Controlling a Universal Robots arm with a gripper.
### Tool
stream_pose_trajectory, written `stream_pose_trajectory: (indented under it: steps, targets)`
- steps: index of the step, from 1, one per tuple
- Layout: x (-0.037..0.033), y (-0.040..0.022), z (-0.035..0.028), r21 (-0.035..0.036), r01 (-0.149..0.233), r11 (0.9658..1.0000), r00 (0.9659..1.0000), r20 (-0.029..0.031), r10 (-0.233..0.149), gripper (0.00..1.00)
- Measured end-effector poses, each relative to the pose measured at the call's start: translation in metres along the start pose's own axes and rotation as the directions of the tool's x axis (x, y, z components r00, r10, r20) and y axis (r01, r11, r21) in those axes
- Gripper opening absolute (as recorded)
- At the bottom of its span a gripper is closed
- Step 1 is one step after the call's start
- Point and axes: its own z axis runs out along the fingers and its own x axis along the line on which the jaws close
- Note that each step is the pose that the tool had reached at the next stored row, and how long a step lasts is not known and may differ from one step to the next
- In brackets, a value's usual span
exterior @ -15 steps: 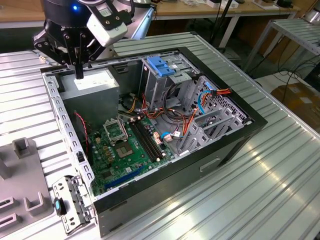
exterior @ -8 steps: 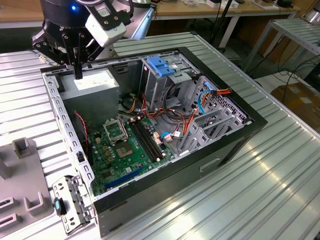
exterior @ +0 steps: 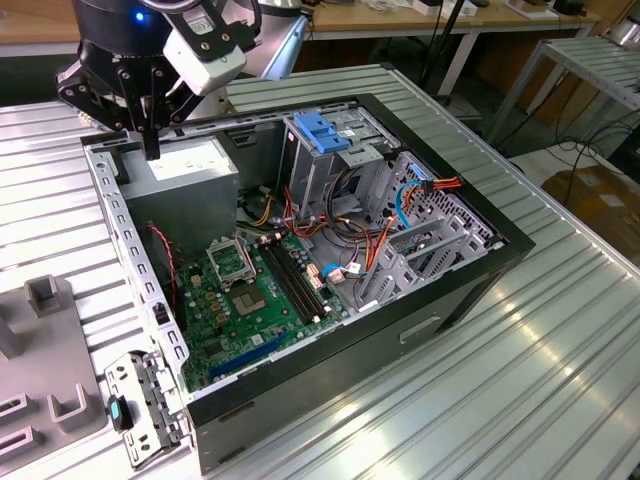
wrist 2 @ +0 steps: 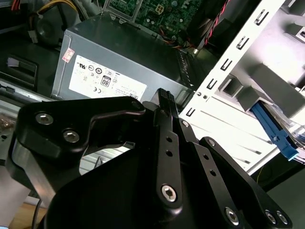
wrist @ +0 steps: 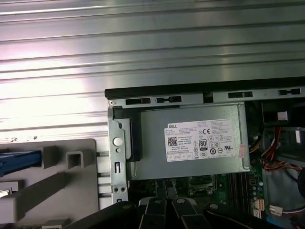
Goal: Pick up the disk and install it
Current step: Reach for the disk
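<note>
1. I am looking at a ribbed silver metal table [exterior: 560, 330] in a workshop. Behind it stand wooden benches [exterior: 400, 20] and a second slatted metal table [exterior: 590, 60]. A cardboard box [exterior: 590, 190] and loose cables lie on the floor.
2. There is one robot arm [exterior: 120, 30] with one black claw [exterior: 150, 150]. Its two fingers are pressed together with nothing between them.
3. One open computer case [exterior: 460, 290] lies on its side on the table. Right below the claw, in the case's corner, sits one grey power supply [exterior: 185, 165] with a white sticker. The claw hangs above it.
4. Farther from the claw, inside the case, stand one metal drive cage with a blue top [exterior: 325, 135] and one green motherboard [exterior: 250, 300].
5. Outside the case, off to the exterior view's left of the claw, stands one grey slotted holder [exterior: 45, 300].
6. In both wrist views a blue strip lies in that holder. I take it for a side rail of the disk [wrist: 19, 160] [wrist 2: 274, 126]. The rest of the disk is cut off at the picture's edge. It is well apart from the claw.
7. The exterior view takes in the room and the whole case. The first wrist view looks straight down on the power supply's sticker. The second wrist view looks along the closed fingers [wrist 2: 164, 95].
</note>
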Motion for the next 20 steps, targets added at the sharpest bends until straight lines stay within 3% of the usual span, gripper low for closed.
stream_pose_trajectory:
  steps: [20]
  targets:
    - [0.0068,-0.0005,0.0004,0.0001,0.000,1.0000,1.0000,-0.0024,0.000,0.11]
